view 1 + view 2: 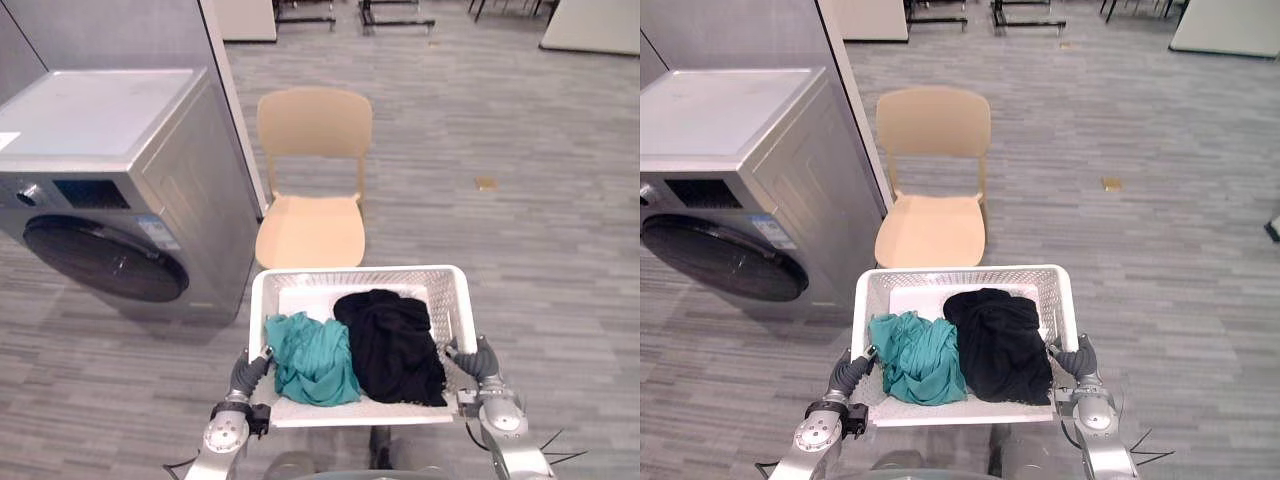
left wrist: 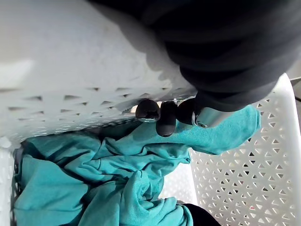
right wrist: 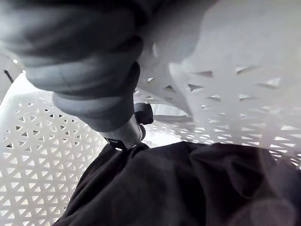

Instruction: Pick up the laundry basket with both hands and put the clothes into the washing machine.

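both arms reach forward, left hand (image 1: 248, 372) and right hand (image 1: 478, 360) clamped on the left and right walls of the white laundry basket (image 1: 355, 272), fingers (image 2: 165, 123) hooked over its rim. inside lie teal clothes (image 1: 312, 358) left, black clothes (image 1: 392, 345) right. the washing machine (image 1: 110, 190) stands far left, door closed.

Washing machine (image 1: 100, 150) cut off at the left edge, chair (image 1: 310, 228) front legs hidden, laundry basket (image 1: 360, 272) floor mostly under clothes (image 1: 392, 345).

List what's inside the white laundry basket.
Inside the laundry basket: a crumpled teal garment on the robot's left, a black garment beside it, touching. Bare basket floor shows at the far end; anything beneath the clothes is covered.
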Controlling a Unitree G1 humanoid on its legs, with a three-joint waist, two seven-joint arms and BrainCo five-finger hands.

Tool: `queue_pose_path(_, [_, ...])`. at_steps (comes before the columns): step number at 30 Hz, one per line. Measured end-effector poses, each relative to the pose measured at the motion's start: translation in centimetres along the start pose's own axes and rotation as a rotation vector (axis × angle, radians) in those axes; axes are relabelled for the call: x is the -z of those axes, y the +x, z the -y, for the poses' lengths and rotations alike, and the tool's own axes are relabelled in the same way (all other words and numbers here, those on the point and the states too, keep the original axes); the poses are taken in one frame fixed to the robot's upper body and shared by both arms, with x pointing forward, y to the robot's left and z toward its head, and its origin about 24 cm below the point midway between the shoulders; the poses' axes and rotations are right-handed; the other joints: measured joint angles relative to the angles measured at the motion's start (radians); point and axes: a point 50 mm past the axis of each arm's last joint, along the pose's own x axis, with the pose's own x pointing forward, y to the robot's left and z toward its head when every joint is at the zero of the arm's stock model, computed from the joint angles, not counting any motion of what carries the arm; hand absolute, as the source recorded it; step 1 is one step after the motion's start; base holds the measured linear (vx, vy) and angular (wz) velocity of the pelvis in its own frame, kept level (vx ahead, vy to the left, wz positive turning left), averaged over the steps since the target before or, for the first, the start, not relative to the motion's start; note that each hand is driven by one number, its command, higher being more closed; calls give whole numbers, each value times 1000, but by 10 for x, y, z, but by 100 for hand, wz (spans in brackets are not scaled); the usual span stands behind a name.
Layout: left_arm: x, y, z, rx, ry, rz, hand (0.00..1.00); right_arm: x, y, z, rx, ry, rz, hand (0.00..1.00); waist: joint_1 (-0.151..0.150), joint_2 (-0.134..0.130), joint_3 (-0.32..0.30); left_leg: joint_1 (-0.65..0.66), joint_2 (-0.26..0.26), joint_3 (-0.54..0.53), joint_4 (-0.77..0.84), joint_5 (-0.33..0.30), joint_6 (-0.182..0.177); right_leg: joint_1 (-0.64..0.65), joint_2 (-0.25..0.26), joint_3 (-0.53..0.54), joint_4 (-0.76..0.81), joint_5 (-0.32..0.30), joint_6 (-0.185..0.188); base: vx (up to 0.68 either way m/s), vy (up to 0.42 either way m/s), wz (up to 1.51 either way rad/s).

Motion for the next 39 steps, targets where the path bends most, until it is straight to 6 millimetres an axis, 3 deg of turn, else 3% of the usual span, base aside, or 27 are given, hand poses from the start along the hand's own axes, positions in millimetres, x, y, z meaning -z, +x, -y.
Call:
queue_pose_path(1, [-3, 2, 0, 2, 0, 14, 100, -2, 2, 1, 7, 4, 8, 100, 6, -10, 3, -56, -2, 8, -60, -24, 5, 31, -13, 5, -32, -2, 5, 416, 76, -8])
queue_pose_path(3, [-5, 3, 2, 9, -1, 24, 100, -3, 3, 3, 19, 9, 10, 100, 9, -34, 15, -123, -13, 6, -305, -23, 5, 77, -50, 10, -66, -10, 49, 395, 156, -3])
queue_pose_path(4, [-5, 4, 4, 15, -2, 22, 100, -2, 4, 5, 27, 11, 3, 100, 12, -30, 14, -138, -27, -19, -504, 19, -25, 92, -75, 15, -62, -31, 80, 465, 272, 1])
queue_pose_path(5, [-2, 3, 8, 27, -1, 10, 100, 2, 4, 7, 35, 7, -11, 100, 11, -10, 15, -129, -30, -47, -714, 156, -46, 117, -83, 14, -59, -62, 117, 464, 289, 2])
queue_pose_path(6, [2, 3, 9, 28, -2, -8, 100, 8, 3, 6, 35, 4, -36, 100, 14, -1, 11, -97, -39, -35, -749, 247, -5, 138, -90, 22, -60, -72, 142, 409, 270, 8])
queue_pose_path(7, [3, 3, 6, 25, 12, -17, 100, 13, 2, 3, 35, 13, -61, 100, 20, -32, 2, -78, -79, -25, -772, 240, 5, 153, -129, 24, -67, -78, 149, 429, 260, 14])
queue_pose_path(8, [1, 4, 4, 24, 27, -9, 100, 11, 2, 0, 34, 28, -57, 100, 26, -60, 1, -81, -120, -17, -767, 218, 26, 152, -175, 26, -59, -103, 188, 417, 250, 22])
queue_pose_path(10, [1, 4, 5, 27, 27, -11, 100, 9, 3, 1, 36, 24, -49, 100, 27, -65, -1, -87, -155, -13, -730, 170, 50, 151, -213, 31, -22, -116, 208, 365, 225, 20])
queue_pose_path(11, [2, 4, 5, 28, 29, -21, 100, 13, 3, 0, 30, 21, -67, 100, 27, -65, -1, -47, -176, -5, -730, 133, 65, 126, -244, 58, 106, -130, 229, 343, 230, 8])
queue_pose_path(12, [3, 4, 5, 29, 30, -23, 100, 16, 3, -1, 27, 19, -77, 100, 28, -64, -1, -23, -178, 1, -738, 126, 71, 104, -250, 73, 176, -133, 231, 326, 221, -12])
queue_pose_path(14, [4, 3, -1, 27, 60, -25, 100, 19, 1, -7, 16, 32, -92, 100, 23, -81, 8, 101, -204, 22, -795, 109, 94, -48, -286, 131, 584, -128, 214, 315, 173, -23])
queue_pose_path(17, [3, 4, -4, 26, 73, -19, 100, 22, -1, -10, 11, 33, -108, 100, 10, -96, 0, 185, -221, 18, -858, 107, 95, -145, -282, 91, 721, -199, 181, 343, 86, 0])
queue_pose_path(19, [2, 4, -3, 28, 73, -16, 100, 22, 0, -9, 9, 31, -109, 100, -12, -96, 0, 206, -221, -7, -876, 105, 91, -217, -229, 84, 651, -255, 169, 323, 12, 19])
queue_pose_path(21, [2, 4, -3, 29, 74, -17, 100, 23, -1, -9, 8, 30, -111, 100, -32, -93, 2, 211, -208, -23, -871, 91, 67, -250, -174, 107, 490, -254, 163, 275, -57, 30])
queue_pose_path(22, [2, 4, -5, 27, 79, -17, 100, 24, -2, -11, 8, 35, -115, 100, -31, -106, 0, 211, -211, -24, -850, 73, 37, -239, -141, 131, 318, -173, 151, 284, -83, 29])
queue_pose_path(23, [2, 4, -5, 26, 83, -17, 100, 25, -3, -12, 8, 38, -118, 100, -32, -121, -1, 212, -223, -29, -833, 60, 20, -235, -140, 140, 246, -79, 125, 308, -118, 29])
queue_pose_path(24, [4, 8, 1, 34, 67, -31, 100, 29, -3, -8, 16, 21, -132, 100, -32, -99, 2, 213, -210, -58, -798, 41, 17, -221, -134, 139, 249, -23, 115, 297, -125, 21])
queue_pose_path(27, [0, 13, 3, 36, 74, -19, 100, 26, 1, -5, 20, 11, -120, 100, -30, -70, -6, 174, -169, -78, -776, 39, 14, -199, -101, 110, 168, -11, 97, 242, -124, 12])
queue_pose_path(30, [-13, 31, 4, 39, 93, 16, 100, 19, 6, -4, 37, 11, -97, 100, -34, -71, 23, 125, -147, -92, -765, 40, 14, -211, -87, 71, 130, 4, 78, 126, -105, 25])
queue_pose_path(34, [-55, 60, 5, 8, 115, 131, 100, -12, 33, -2, 87, 29, -5, 100, -34, -86, 127, -9, -151, -101, -697, 40, 14, -303, -97, 55, 129, 47, 69, -52, -15, 15])
queue_pose_path(35, [-74, 71, 5, -5, 121, 175, 100, -26, 43, 1, 115, 51, 32, 100, -34, -90, 160, -75, -159, -101, -661, 40, 13, -349, -109, 49, 133, 59, 71, -171, 35, 24])
queue_pose_path(39, [-123, 89, 1, -63, 108, 303, 100, -65, 63, 3, 176, 151, 127, 100, -24, -93, 251, -210, -162, -80, -580, 35, 6, -452, -128, 41, 158, 82, 73, -150, 33, 17])
